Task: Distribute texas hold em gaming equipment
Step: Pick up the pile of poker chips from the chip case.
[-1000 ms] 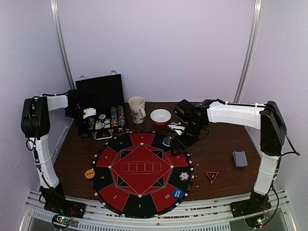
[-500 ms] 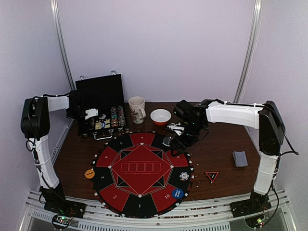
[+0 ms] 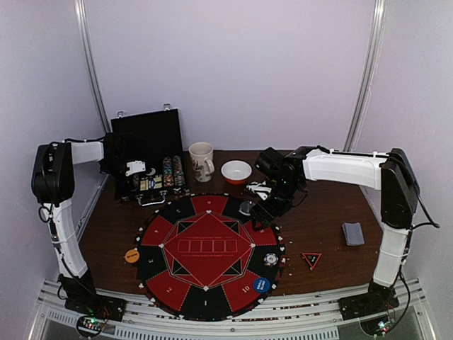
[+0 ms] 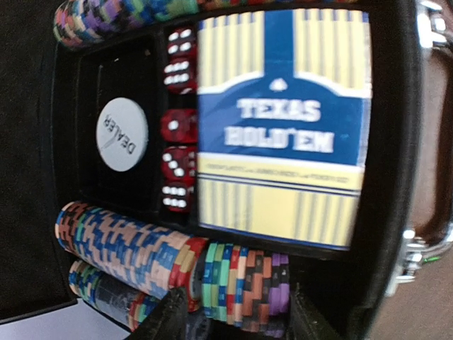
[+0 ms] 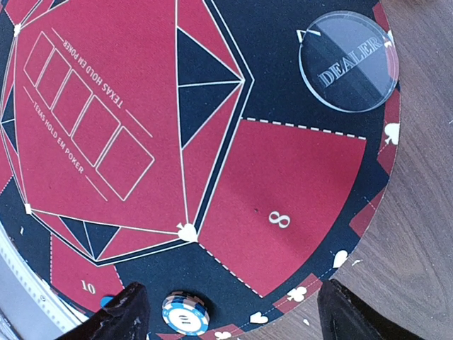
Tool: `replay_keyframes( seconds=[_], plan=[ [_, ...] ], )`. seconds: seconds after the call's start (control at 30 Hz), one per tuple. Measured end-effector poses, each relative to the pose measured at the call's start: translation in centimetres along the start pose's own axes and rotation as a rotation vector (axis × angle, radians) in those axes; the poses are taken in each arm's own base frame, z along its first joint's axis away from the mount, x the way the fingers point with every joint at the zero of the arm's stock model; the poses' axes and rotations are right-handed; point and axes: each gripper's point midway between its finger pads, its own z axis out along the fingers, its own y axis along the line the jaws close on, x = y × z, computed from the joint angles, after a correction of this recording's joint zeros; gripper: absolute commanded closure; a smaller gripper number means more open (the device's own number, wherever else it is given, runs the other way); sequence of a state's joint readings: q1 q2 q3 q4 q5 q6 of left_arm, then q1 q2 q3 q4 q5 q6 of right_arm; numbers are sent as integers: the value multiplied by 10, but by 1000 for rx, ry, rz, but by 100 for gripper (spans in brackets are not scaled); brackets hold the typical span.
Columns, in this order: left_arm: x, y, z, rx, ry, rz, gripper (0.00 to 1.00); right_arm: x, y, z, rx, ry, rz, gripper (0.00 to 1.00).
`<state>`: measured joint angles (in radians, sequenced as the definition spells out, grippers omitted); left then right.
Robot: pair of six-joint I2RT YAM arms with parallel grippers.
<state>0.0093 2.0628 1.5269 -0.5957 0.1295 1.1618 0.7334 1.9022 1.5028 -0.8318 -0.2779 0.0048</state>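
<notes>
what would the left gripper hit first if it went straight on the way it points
The left gripper would likely meet the row of poker chips in the case, right ahead between its fingers; depth is unclear.

Cream mug (image 3: 202, 161) just beside white bowl (image 3: 236, 171), round red-and-black mat (image 3: 205, 248), brown wooden table (image 3: 325, 219)

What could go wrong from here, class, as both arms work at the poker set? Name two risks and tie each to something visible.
1. The left gripper hangs open over tightly packed chip rows in the case; closing could pinch too many chips or spill neighbours.
2. The right gripper hovers open above the striped chip near the rim of the mat; a descent slightly off might push it onto the table.
</notes>
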Motion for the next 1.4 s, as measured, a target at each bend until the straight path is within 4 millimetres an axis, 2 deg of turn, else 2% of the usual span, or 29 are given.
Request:
replay_keyframes(
  seconds=[0.23, 0.33, 0.5, 0.77, 0.93, 1.1, 1.2, 1.3, 1.4],
  plan=[
    [0, 6, 3, 0, 0, -2, 58, 3, 0, 0, 2, 11, 4, 16],
    [-1, 6, 2, 2, -7, -4, 57, 3, -1, 0, 4, 13, 6, 15],
    [-6, 1, 2, 30, -58, -22, 55, 4, -1, 0, 4, 14, 8, 15],
    [-3, -10, 0, 39, -76, -41, 60, 4, -1, 0, 4, 15, 8, 15],
    [-4, -18, -2, 58, -87, -41, 49, 4, -1, 0, 4, 15, 7, 14],
    [1, -15, 0, 26, -64, -29, 50, 6, -1, 2, 4, 21, 8, 14],
    [7, -12, 13, 7, -30, -20, 49, 6, -1, 2, 4, 22, 8, 14],
    [5, -9, 20, 3, -22, -11, 49, 6, -1, 2, 4, 22, 8, 14],
    [4, -10, 21, 10, -8, -6, 58, 6, -1, 2, 4, 22, 8, 14]
  ],
)
